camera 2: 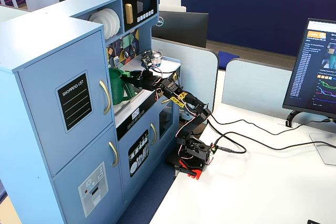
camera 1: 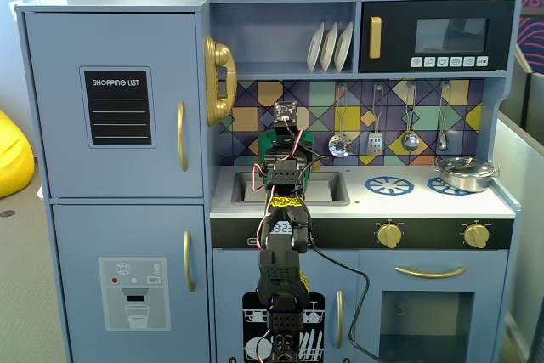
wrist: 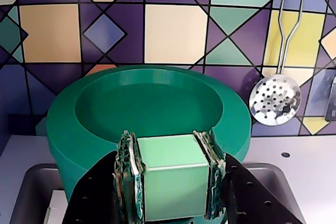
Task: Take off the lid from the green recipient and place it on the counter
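Two fingers of your gripper point(wrist: 170, 182) are squeezed tight on the little green tab of the lid point(wrist: 152, 103). You can see this best in the wrist view, where the pale green block sits snug between the two pads, one on each side. The lid fills most of that view, a round green dish shape with a raised rim. It is close to the colourful tiled wall, and a silver spoon with holes point(wrist: 274, 99) hangs just to its right.

Look at the fixed view from the side and you find the green recipient point(camera 2: 117, 85) standing in the sink, near the blue fridge doors. Your arm point(camera 2: 181, 103) stretches from the white desk over the sink toward it. The lid point(camera 2: 129, 76) is at the tip of the arm, up by the top of the cup. You cannot tell from here if it touches the cup's rim.

From the front fixed view, your arm point(camera 1: 285, 252) hides most of the green parts, and only small bits point(camera 1: 269, 139) peek out above the sink point(camera 1: 327, 189). A silver pot point(camera 1: 466, 173) sits far off on the right burner.
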